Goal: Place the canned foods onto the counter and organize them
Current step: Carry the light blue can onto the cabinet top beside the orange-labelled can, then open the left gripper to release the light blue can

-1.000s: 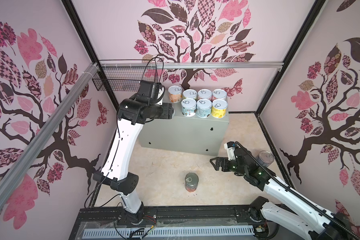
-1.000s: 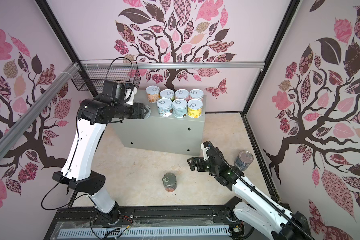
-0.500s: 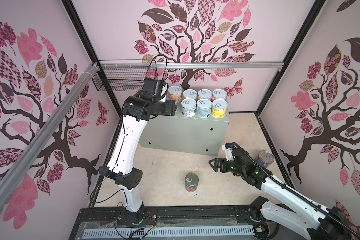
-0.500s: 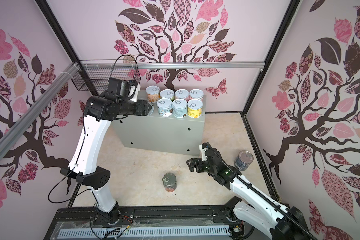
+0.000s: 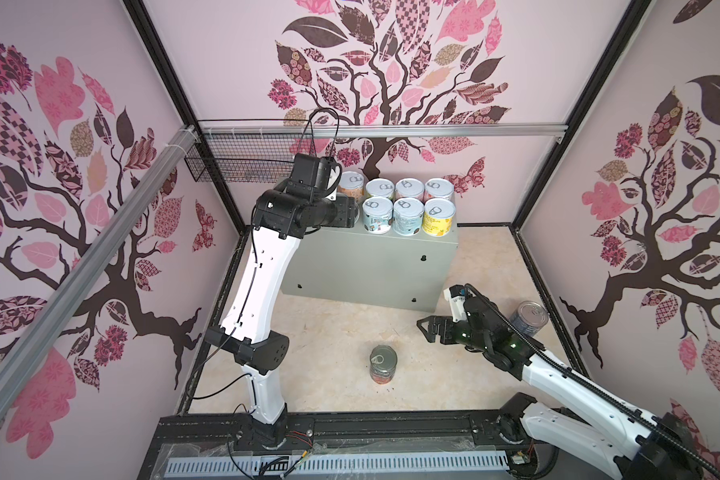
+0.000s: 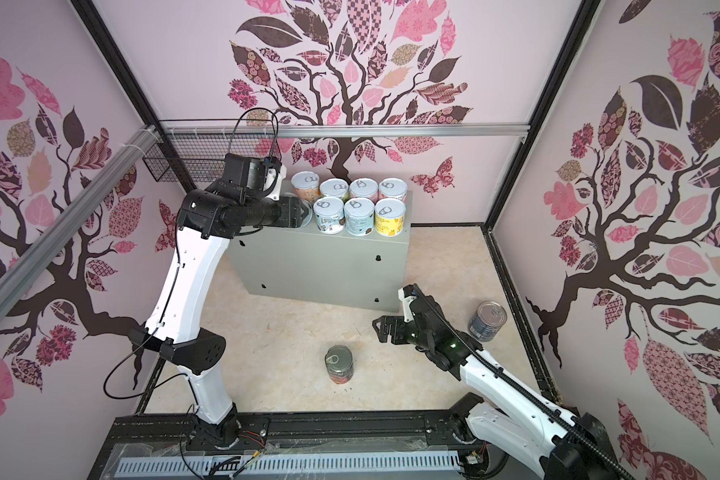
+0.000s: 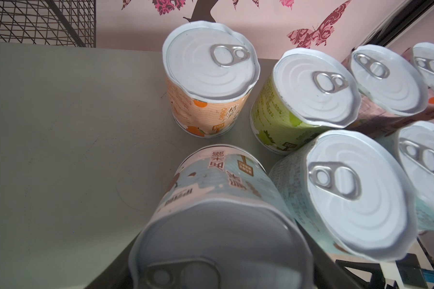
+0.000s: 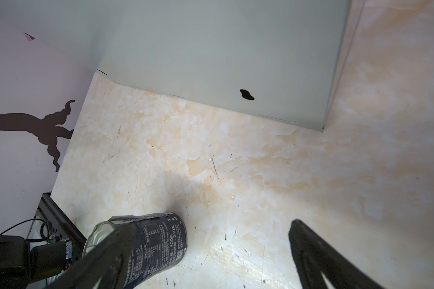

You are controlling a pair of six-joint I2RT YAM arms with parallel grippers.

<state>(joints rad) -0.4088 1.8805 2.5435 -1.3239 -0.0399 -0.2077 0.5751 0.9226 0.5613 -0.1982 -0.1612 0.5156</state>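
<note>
The left gripper [image 5: 352, 211] clasps a pale-blue pull-tab can [image 7: 218, 200] above the grey metal counter [image 5: 371, 257], at 9 o'clock of 7 cans; the right gripper [image 5: 427, 328] gapes empty.

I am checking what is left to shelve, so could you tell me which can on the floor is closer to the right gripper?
The red can, mid-floor; the blue can stands apart, beside the right gripper's arm.
</note>
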